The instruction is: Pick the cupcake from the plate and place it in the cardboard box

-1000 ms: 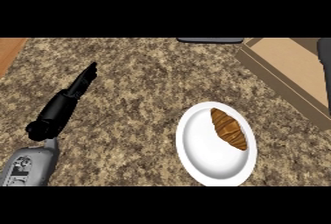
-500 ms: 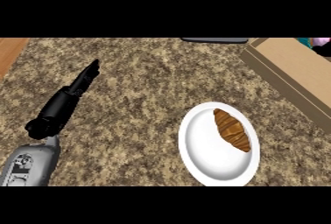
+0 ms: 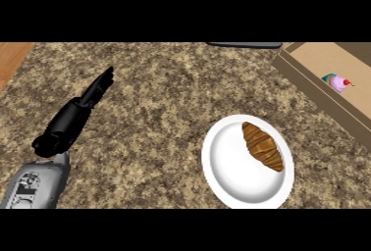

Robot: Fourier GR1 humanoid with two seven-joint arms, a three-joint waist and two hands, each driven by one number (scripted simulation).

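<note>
A pink-frosted cupcake [image 3: 339, 82] with a red topping lies inside the cardboard box [image 3: 310, 81] at the upper right. The white plate [image 3: 232, 176] sits on the counter at the lower right and carries a brown croissant [image 3: 262, 145]. My left hand [image 3: 76, 116] rests at the left over the granite, fingers straight and pointing up and right, holding nothing. It is far from both the plate and the box. My right hand does not show.
The speckled granite counter [image 3: 167, 98] fills the view. A strip of wood [image 3: 11, 59] shows at the upper left corner. A dark flat object [image 3: 243, 45] lies at the top edge beside the box.
The view has shifted, so the box and plate now sit slightly further right, and the cupcake inside the box has come into sight. My left hand has kept its pose.
</note>
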